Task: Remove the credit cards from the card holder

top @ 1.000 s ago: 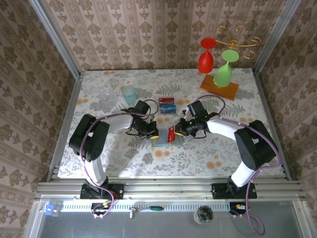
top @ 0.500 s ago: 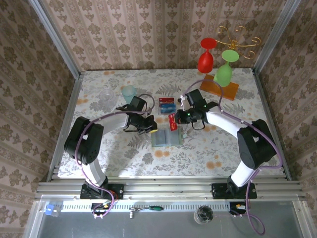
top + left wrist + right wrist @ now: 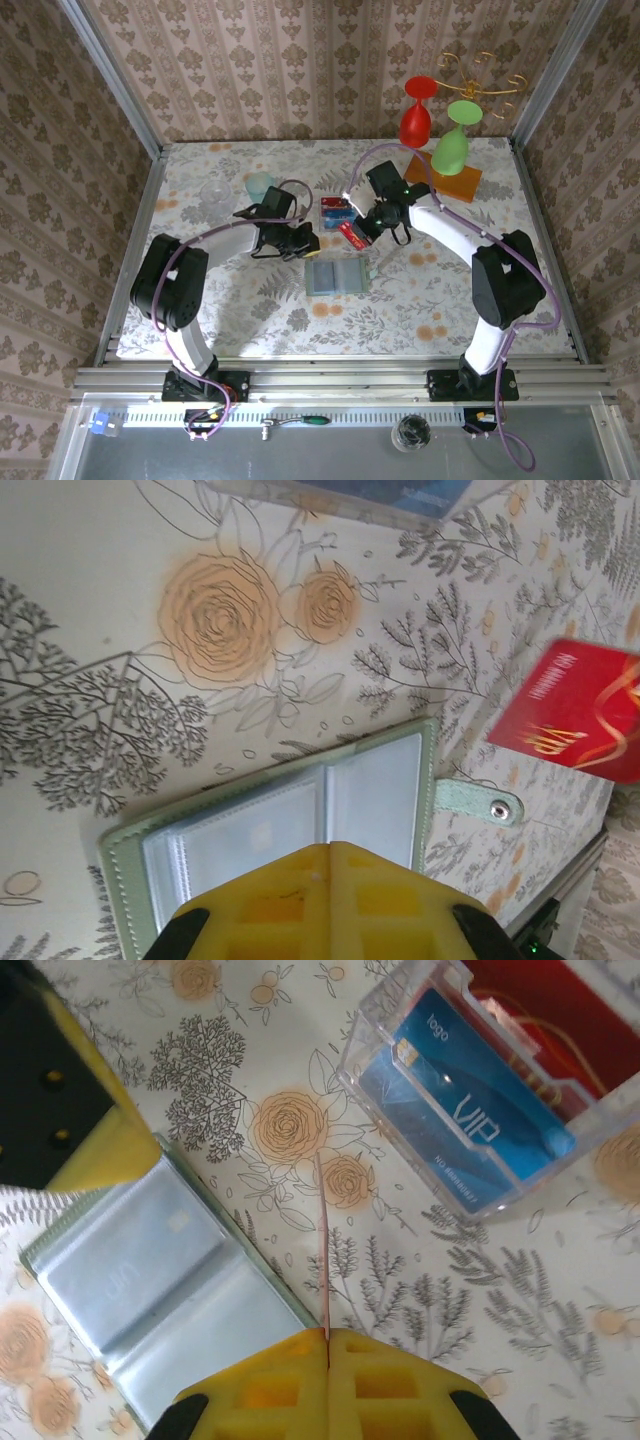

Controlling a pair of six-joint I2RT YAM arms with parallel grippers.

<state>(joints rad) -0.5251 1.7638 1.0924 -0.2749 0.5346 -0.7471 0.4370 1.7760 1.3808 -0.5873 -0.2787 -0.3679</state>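
From above, the card holder (image 3: 337, 277) lies open like a book on the flowered table (image 3: 440, 300), in the middle between the two arms. It is flat, pale grey-green, with two panels side by side. The left gripper (image 3: 306, 244) hovers just beyond its far left corner. The right gripper (image 3: 360, 228) is farther back, pinching a red credit card (image 3: 349, 236) in the air near a clear box (image 3: 337, 213). A red goblet (image 3: 416, 115) and a green goblet (image 3: 452, 142) stand at the far right corner.

From the left wrist, the card holder (image 3: 300, 815) sits directly under the camera. Its green stitched border frames clear plastic sleeves that look empty. A small strap with a metal snap (image 3: 481, 803) sticks out from one edge. The left gripper (image 3: 330, 848) has its yellow fingers pressed together with nothing between them. The red credit card (image 3: 580, 712), with gold lettering and swirls, hangs above the table to the right.

From the right wrist, the right gripper (image 3: 328, 1335) is clamped on the red credit card (image 3: 324, 1250), seen edge-on as a thin line. The card holder (image 3: 170, 1265) lies lower left, its sleeves shiny and silvery-grey. The clear box (image 3: 400, 1000) at upper right holds a blue credit card (image 3: 465, 1110) marked VIP, with red behind it. The left gripper's finger (image 3: 50, 1080) shows at upper left.
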